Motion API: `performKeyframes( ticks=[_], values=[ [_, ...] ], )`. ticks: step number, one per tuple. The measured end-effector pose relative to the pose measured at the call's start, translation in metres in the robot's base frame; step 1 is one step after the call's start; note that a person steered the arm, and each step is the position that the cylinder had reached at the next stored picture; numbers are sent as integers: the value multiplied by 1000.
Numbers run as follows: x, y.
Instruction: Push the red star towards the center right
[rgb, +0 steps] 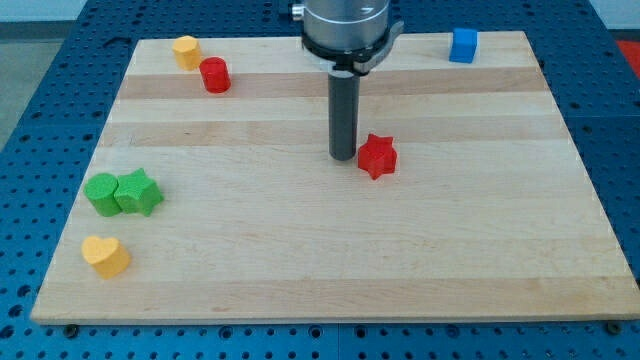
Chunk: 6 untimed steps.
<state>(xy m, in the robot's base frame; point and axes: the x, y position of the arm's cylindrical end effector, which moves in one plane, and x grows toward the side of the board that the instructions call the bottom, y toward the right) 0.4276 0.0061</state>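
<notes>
My tip (343, 156) sits just left of the red star (377, 155); bare board (500, 180) lies rightward, unobstructed.

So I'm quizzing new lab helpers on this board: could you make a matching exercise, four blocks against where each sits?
Blocks:
1. red star
2. blue cube
3. yellow heart
4. red cylinder

Places:
A. the view's bottom left corner
B. just to the view's right of my tip
C. the view's top right
D. beside the yellow block, the view's top left

Pairs: 1-B, 2-C, 3-A, 4-D
</notes>
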Motion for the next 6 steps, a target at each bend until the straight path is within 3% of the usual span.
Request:
performKeyframes(
  ticks=[1,3,4,5,6],
  values=[
    [11,5],
    [3,121],
    [0,152],
    [6,154],
    [39,149]
  ],
)
